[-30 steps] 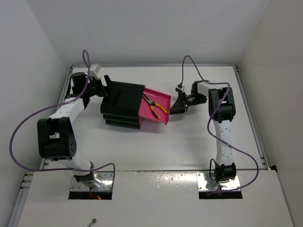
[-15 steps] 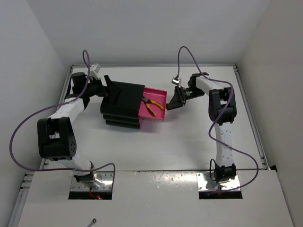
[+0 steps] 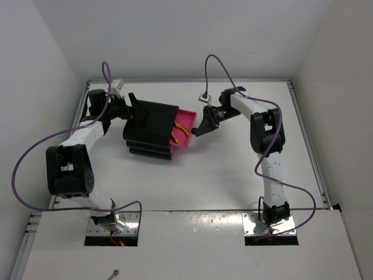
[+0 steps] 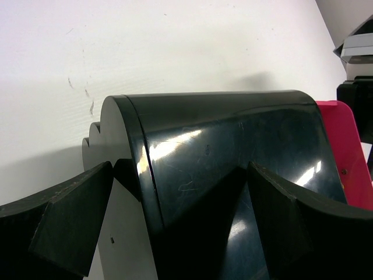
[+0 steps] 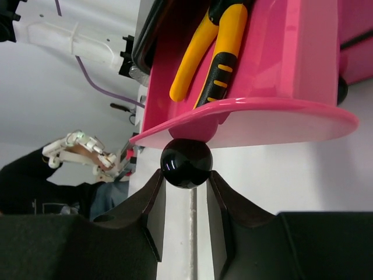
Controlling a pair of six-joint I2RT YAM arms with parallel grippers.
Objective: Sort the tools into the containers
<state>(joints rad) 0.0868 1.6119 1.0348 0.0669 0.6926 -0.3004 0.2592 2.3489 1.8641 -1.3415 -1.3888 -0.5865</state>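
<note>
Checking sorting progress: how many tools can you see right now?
1: the yellow-handled pliers lie in the top pink drawer, which is partly pushed into the black cabinet. Other tools may be hidden inside.

the two black fingers point(image 4: 70, 224) of the left gripper point(image 4: 192, 227) stand apart on both sides of the glossy black cabinet point(image 4: 227, 146), which fills the space between them. behind the cabinet, at the right, a part of the pink drawer point(image 4: 349, 157) sticks out over the white table point(image 4: 145, 46).
</note>
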